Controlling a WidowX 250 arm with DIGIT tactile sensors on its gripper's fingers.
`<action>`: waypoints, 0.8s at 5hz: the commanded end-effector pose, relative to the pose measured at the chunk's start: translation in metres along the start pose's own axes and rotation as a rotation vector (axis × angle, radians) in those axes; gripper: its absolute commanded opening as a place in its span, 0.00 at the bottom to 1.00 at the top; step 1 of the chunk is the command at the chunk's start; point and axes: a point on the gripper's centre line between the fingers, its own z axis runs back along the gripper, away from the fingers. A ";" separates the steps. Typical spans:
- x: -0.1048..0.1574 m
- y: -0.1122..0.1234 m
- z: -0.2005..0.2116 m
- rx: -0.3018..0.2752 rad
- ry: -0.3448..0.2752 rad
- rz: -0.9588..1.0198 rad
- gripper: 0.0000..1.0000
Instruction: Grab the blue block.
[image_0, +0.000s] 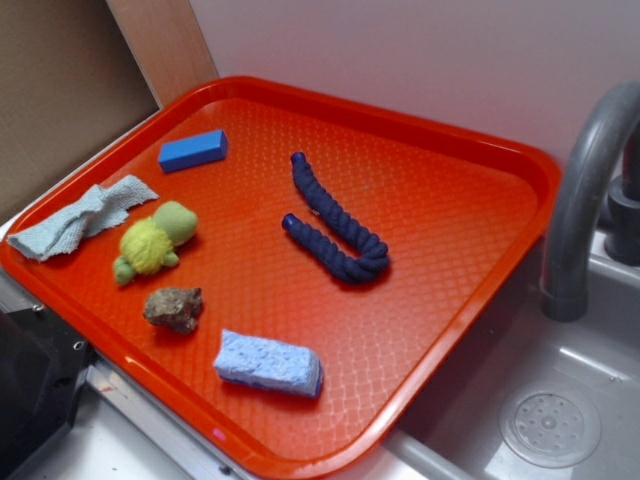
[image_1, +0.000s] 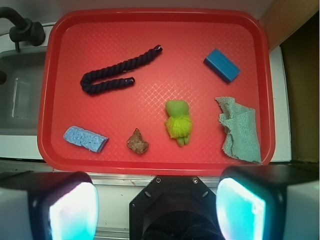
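The blue block (image_0: 193, 151) is a small bright-blue bar lying flat at the far left of the red tray (image_0: 470, 140). In the wrist view it lies at the tray's upper right (image_1: 222, 65). My gripper (image_1: 157, 207) is open and empty, high above the tray's near edge, with its two pale pads (image_1: 74, 212) wide apart at the bottom of the wrist view. The gripper does not show in the exterior view. Nothing is between the pads.
On the tray lie a navy twisted rope (image_0: 335, 222), a pale-blue sponge (image_0: 268, 363), a brown rock (image_0: 174, 308), a yellow-green plush toy (image_0: 153, 242) and a light-blue cloth (image_0: 80, 217). A grey faucet (image_0: 585, 180) and sink (image_0: 550, 425) stand on the right.
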 end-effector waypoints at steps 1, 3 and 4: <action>0.000 0.000 0.000 0.000 0.000 0.000 1.00; 0.052 0.040 -0.029 0.093 -0.050 -0.209 1.00; 0.073 0.063 -0.054 0.128 -0.021 -0.343 1.00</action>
